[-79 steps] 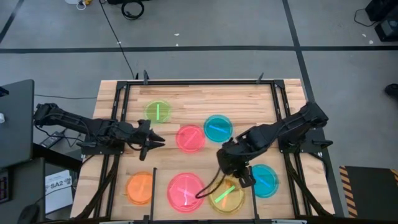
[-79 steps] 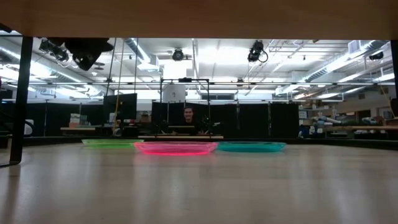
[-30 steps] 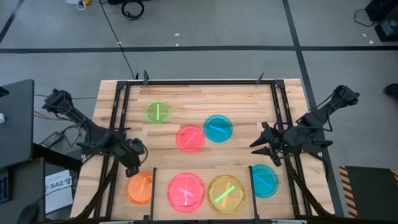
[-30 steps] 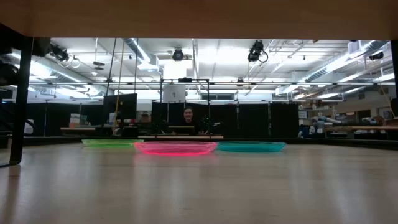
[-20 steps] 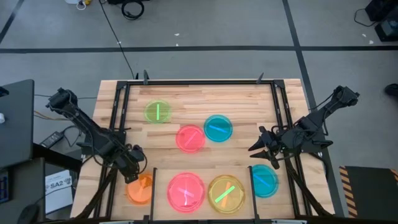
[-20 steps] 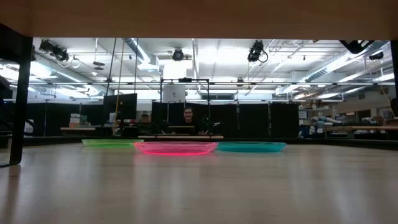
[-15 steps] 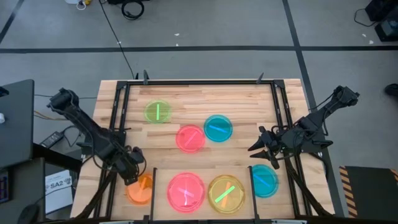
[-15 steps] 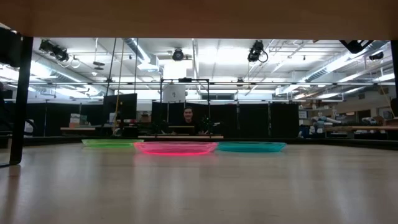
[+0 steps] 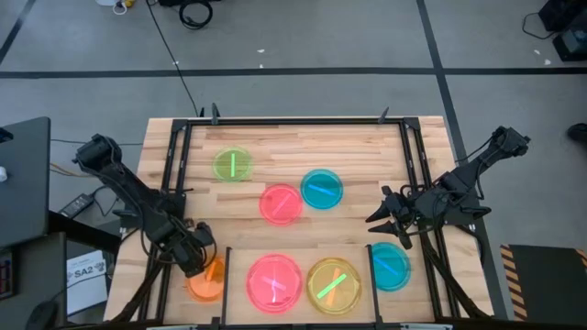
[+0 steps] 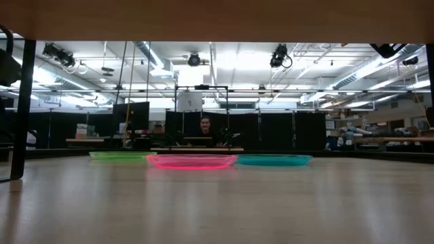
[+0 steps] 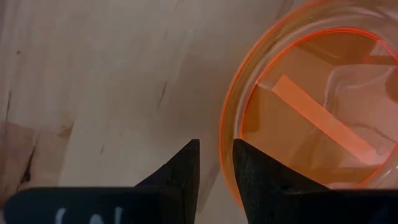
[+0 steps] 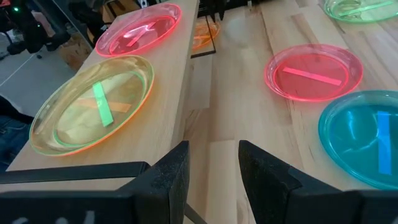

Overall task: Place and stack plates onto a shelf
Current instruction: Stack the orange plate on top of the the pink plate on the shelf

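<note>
My left gripper (image 9: pixel 200 258) points down, open, over the far left rim of the orange plate (image 9: pixel 206 278). In the left wrist view its fingers (image 11: pixel 214 146) stand on either side of that rim (image 11: pixel 225 127), one over the bare wood and one over the plate. A large pink plate (image 9: pixel 273 280) and a yellow-green plate (image 9: pixel 333 286) lie on the shelf's board between its black uprights (image 9: pixel 227 266). Green (image 9: pixel 232 165), pink (image 9: pixel 281 203) and cyan (image 9: pixel 321 189) plates rest flat on the table. My right gripper (image 9: pixel 376 209) hangs open and holds nothing. My left gripper comes from above at the orange plate's far left rim (image 11: pixel 224 149), and the rim runs between its two fingers. I cannot tell whether the fingers touch it. The plate lies flat on the wood.
A second cyan plate (image 9: pixel 390 266) lies right of the shelf's right upright (image 9: pixel 369 266), below my right gripper. Black rails (image 9: pixel 174 156) run along both sides of the table. Bare wood lies between the far plates and the shelf. A person sits far behind the table (image 10: pixel 205 126).
My left gripper has swung toward the table's near edge and sunk over the orange plate, tipping steeper downward. No plate has moved.
</note>
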Controlling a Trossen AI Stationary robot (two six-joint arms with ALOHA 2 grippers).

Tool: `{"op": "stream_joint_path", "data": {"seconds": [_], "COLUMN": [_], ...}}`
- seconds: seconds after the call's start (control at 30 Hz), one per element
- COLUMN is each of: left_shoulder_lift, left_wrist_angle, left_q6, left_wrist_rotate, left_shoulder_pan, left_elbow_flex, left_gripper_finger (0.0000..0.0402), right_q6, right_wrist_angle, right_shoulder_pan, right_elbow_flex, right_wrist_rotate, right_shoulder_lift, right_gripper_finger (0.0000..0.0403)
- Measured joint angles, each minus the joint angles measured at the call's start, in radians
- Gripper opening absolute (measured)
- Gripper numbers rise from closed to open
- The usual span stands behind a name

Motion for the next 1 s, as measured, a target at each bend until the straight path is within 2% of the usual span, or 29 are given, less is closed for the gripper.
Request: {"op": "stream_joint_path", "data": {"seconds": [0.47, 0.87, 1.0], "left_shoulder_lift": [0.076, 0.071, 0.072], "left_wrist_angle": [0.078, 0.087, 0.086], "left_q6": [-0.045, -0.044, -0.044], "left_wrist_rotate": [0.051, 0.061, 0.062], "left_shoulder_pan": [0.000, 0.002, 0.002], "left_elbow_flex": [-0.022, -0.025, -0.026], "left_gripper_finger": [0.0102, 0.0102, 0.0091], "right_q6": [0.000, 0.000, -0.001], "right_wrist_angle": [0.000, 0.000, -0.001], "right_shoulder_pan": [0.000, 0.000, 0.000], "right_elbow_flex": [0.000, 0.000, 0.000], "right_wrist_rotate": [-0.002, -0.002, -0.002], "right_shoulder_lift": [0.001, 0.001, 0.001], "right_gripper_finger": [0.0144, 0.0144, 0.0144]}}
